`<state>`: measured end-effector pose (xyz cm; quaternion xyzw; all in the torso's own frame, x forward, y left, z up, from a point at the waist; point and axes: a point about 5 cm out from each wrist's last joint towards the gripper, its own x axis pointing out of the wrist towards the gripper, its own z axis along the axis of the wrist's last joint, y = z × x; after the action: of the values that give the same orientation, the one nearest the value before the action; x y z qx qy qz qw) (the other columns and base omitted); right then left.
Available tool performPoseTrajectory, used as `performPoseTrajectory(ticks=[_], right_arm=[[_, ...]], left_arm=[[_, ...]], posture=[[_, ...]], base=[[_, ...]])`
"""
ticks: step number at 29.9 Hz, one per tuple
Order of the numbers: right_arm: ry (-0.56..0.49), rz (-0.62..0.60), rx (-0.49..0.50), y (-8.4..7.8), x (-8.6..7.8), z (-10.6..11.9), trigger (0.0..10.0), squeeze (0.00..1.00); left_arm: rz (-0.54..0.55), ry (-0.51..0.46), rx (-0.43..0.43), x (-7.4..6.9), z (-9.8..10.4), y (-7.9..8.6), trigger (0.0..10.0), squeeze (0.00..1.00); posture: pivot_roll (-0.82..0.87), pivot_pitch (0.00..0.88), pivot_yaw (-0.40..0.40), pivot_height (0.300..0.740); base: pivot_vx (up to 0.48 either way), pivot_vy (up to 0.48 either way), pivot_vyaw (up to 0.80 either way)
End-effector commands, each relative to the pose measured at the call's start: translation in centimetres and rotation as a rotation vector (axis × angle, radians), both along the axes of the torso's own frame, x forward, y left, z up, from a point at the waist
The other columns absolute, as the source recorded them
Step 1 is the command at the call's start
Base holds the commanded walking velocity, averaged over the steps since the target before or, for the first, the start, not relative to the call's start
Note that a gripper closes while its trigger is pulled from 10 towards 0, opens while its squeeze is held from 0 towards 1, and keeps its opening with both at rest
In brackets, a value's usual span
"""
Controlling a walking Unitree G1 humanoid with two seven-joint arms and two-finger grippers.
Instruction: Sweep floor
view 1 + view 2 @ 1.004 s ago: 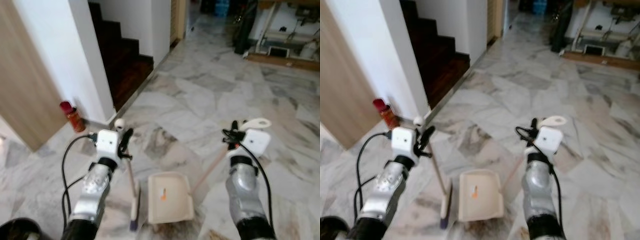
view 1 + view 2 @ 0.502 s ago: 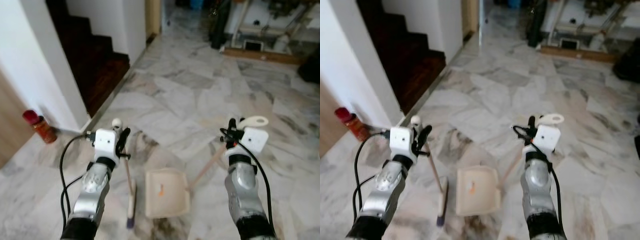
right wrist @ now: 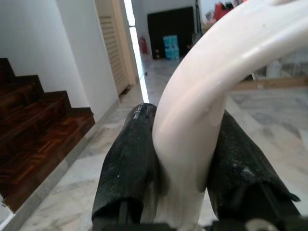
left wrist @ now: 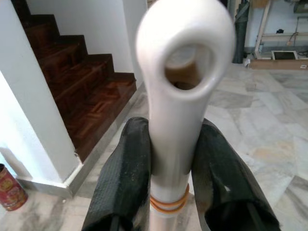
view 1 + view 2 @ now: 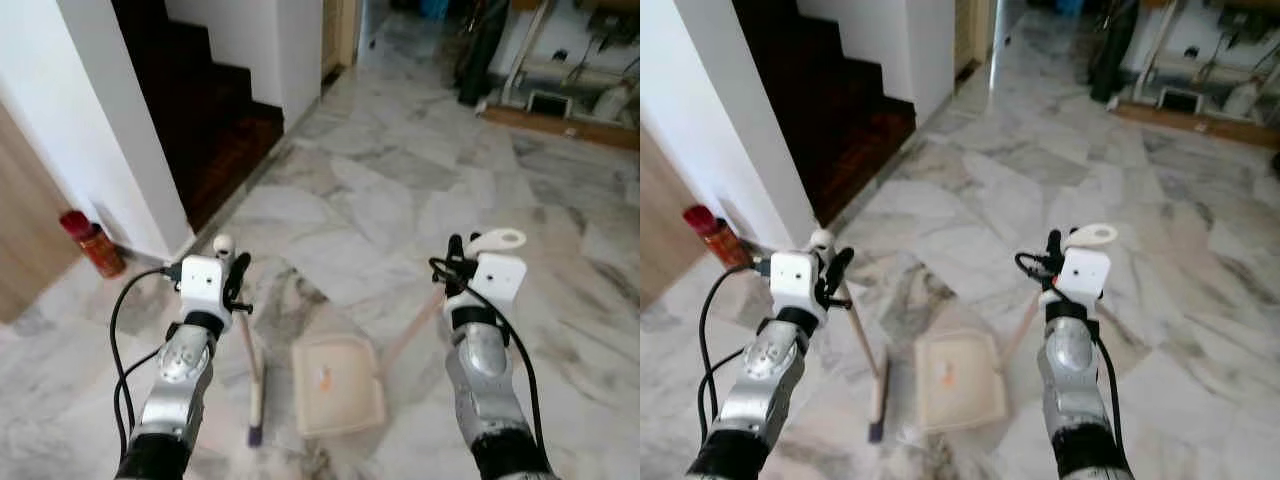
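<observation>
The left gripper [image 4: 171,168] is clamped on the white top of the broom handle [image 4: 180,91], its two black fingers [image 4: 125,178] pressed against either side just below the hanging loop, and the right gripper [image 3: 185,159] is likewise closed around the curved white grip of the dustpan handle [image 3: 211,82]. On the marble floor [image 5: 400,180] the broom head [image 5: 256,405] is set down just beside the left edge of the cream dustpan [image 5: 338,385], whose tray lies flat between the two arms with a small orange mark on it. Compared with the pictures of a second and half a second ago, the whole scene is seen to have shifted — the dark wooden staircase [image 5: 215,110] and the red canister [image 5: 93,243] by the white wall sit differently in the frame — so the camera is judged to have moved with the robot while broom and pan are carried along in much the same relation to each other. The broom shaft is now held at about the same slant, and its head is about as far from the pan's edge as a second ago. This is read as repositioning between strokes rather than a sweeping stroke itself; no heap of dust can be made out on the floor or in the tray, so how much of the sweeping is done cannot be told. The next stroke is expected to need the bristles pulled towards the pan's open lip — with the pan kept pressed flat so that nothing slips beneath it.
</observation>
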<state>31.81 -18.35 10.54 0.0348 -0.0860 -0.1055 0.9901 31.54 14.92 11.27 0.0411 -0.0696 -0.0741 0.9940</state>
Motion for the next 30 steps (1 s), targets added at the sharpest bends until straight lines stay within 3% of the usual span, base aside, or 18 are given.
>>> performPoseTrajectory(ticks=[1, 10, 18, 27, 30], right_arm=[[-0.033, -0.009, -0.04, -0.4, 0.1, 0.8, 10.0, 0.0], [-0.002, -0.011, -0.065, -1.2, 0.0, 0.3, 10.0, 0.0], [0.027, -0.033, -0.151, -3.5, 0.4, 0.3, 10.0, 0.0], [0.078, -0.043, -0.172, -4.6, -0.1, -1.0, 10.0, 0.0], [0.11, -0.033, -0.177, -4.5, -0.1, -1.8, 10.0, 0.0]], left_arm=[[0.001, -0.046, -0.003, 0.1, 0.9, 0.4, 10.0, 0.0], [0.015, -0.028, 0.063, 0.4, 0.6, 1.9, 10.0, 0.0], [-0.016, -0.003, 0.109, 0.6, 0.2, 2.3, 10.0, 0.0], [-0.096, 0.086, 0.081, 0.0, -0.9, 2.4, 10.0, 0.0], [-0.099, 0.126, 0.029, -0.1, -1.4, 2.7, 10.0, 0.0]], posture=[[0.03, 0.0, -0.009, 0.74], [0.02, 0.0, -0.013, 0.74], [0.03, 0.0, -0.022, 0.74], [0.05, 0.0, -0.034, 0.74], [0.06, 0.0, -0.036, 0.74]], base=[[0.0, 0.0, 0.0], [0.0, 0.0, 0.0], [0.0, 0.0, 0.0], [0.0, 0.0, 0.0], [0.0, 0.0, 0.0]])
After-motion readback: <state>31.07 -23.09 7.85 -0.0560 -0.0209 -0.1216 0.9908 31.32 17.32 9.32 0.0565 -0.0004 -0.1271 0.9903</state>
